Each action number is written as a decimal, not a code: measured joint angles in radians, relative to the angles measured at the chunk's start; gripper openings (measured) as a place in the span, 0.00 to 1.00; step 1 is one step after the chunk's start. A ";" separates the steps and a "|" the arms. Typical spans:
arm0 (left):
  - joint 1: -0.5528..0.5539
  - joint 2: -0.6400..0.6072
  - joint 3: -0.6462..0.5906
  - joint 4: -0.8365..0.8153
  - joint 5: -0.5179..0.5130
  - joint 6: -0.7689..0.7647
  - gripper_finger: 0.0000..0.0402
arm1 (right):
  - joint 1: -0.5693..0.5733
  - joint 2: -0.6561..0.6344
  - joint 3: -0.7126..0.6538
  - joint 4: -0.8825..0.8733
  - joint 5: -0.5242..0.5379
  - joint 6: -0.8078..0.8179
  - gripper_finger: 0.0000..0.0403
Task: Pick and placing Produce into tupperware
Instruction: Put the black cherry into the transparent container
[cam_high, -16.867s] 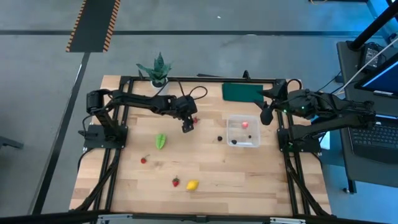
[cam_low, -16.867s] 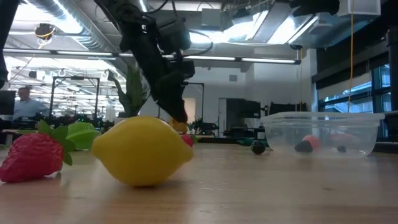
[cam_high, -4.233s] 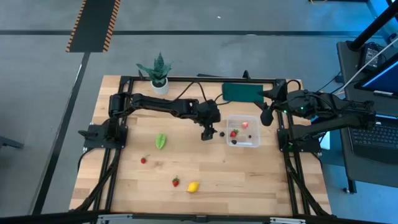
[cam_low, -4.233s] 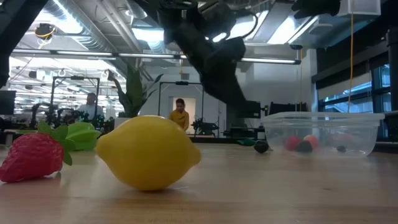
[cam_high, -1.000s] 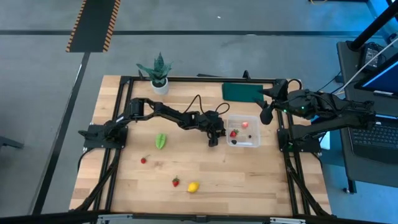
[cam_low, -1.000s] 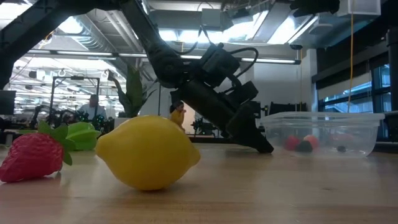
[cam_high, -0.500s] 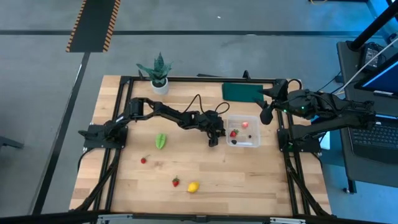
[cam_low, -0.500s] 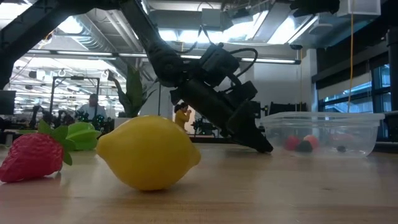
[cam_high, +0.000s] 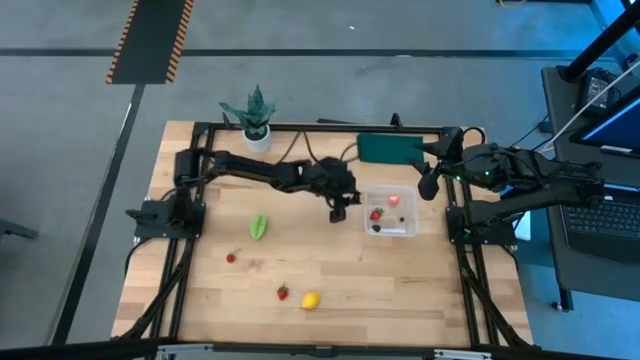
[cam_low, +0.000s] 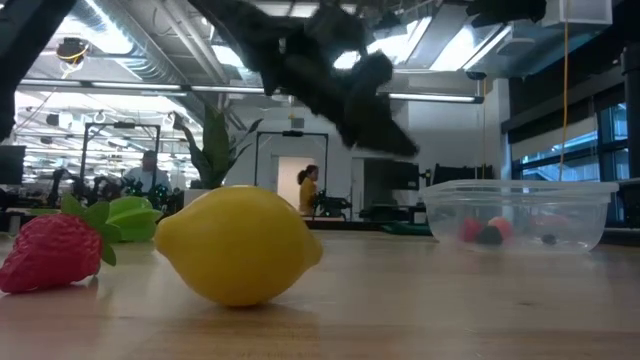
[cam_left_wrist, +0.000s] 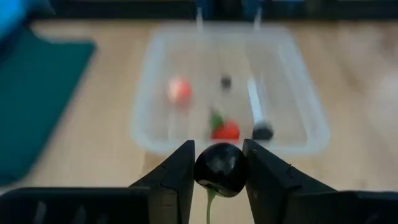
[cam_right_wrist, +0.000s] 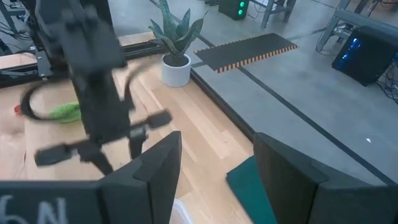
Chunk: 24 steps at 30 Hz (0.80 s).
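My left gripper hangs above the table just left of the tupperware, shut on a small dark berry. Seen in the left wrist view, the clear tupperware holds a pink fruit, a red berry and dark berries. On the wood lie the green leafy piece, a red berry, a strawberry and the lemon. My right gripper waits open, raised at the table's right edge. My left gripper pinches the dark berry by its two opposite sides between its two fingers. The fingers slant downward, coming from the table's left. The berry is lifted clear of the table, and a thin green stem hangs below it.
A flat dark green mat lies at the far edge behind the tupperware. A potted plant stands at the far left corner. In the low view the lemon and strawberry sit close to the camera.
My left gripper, which rested low on the table beside the tupperware's near left corner, has gone up and a little toward the far edge. It stays shut, and the dark berry has come up with it, clear of the wood.
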<state>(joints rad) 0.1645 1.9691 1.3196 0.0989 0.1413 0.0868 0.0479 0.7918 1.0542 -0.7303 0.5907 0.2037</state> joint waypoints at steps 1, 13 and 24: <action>0.004 -0.013 0.002 0.029 0.000 0.000 0.26 | 0.000 0.000 0.000 0.000 0.000 -0.001 0.51; -0.007 0.056 0.151 0.133 0.034 -0.006 0.27 | 0.000 0.000 0.000 0.009 0.000 0.001 0.51; -0.036 0.277 0.358 0.061 0.091 -0.052 0.28 | 0.000 0.000 0.000 0.013 -0.016 0.027 0.51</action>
<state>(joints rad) 0.1287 2.2459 1.6777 0.1599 0.2322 0.0349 0.0483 0.7916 1.0542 -0.7174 0.5744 0.2302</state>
